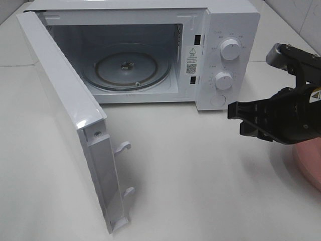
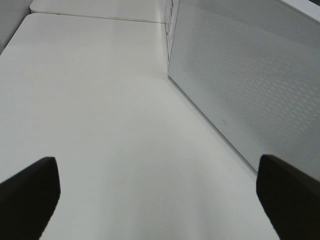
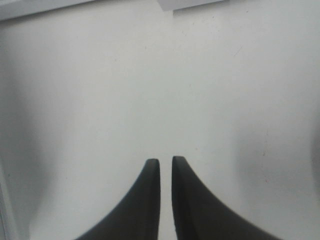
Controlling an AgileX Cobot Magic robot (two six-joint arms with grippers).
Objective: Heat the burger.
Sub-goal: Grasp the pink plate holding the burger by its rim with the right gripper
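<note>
pickup seems the step in hand: boxy white microwave [image 1: 220,30] open, glass turntable [image 1: 125,68] bare, burger in no view, right gripper [image 1: 231,113] pinched shut by the round pink plate [image 1: 312,163], left gripper [image 2: 157,172] spread wide, both empty, so next the right must open and find it.

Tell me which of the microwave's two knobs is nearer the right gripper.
The lower knob, just above the round button; the upper knob sits farther from the right gripper.
</note>
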